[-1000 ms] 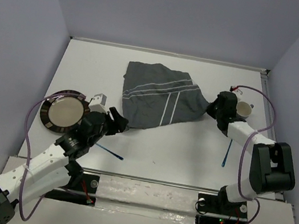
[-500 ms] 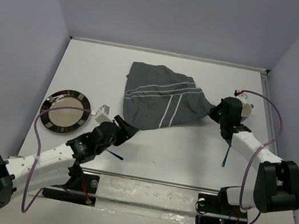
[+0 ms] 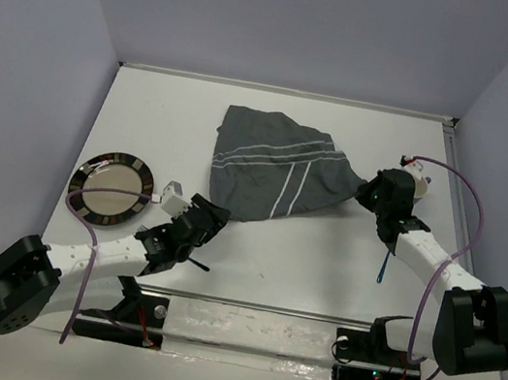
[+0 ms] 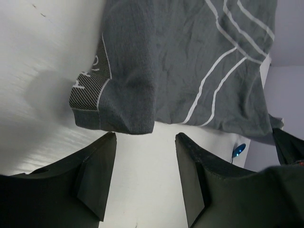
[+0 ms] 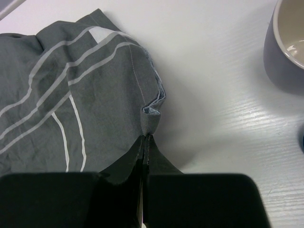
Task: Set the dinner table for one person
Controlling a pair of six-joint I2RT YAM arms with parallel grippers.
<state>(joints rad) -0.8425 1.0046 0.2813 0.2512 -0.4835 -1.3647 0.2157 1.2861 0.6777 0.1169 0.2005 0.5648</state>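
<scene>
A grey cloth [image 3: 273, 164] lies far centre on the white table [image 3: 320, 261]. The right gripper [image 5: 144, 141] pinches its right corner beside a cup [image 5: 285, 52]; the left gripper [image 4: 145, 142] gapes just short of its near corner, plate [image 3: 111, 190] leftward

No text, brand, number or sign can be read in any view. The dark grey striped cloth [image 4: 190, 61] has a ribbed patch [image 4: 88, 90] at its corner, at 9 o'clock in the left wrist view. Its pale marks are too blurred to read.
</scene>
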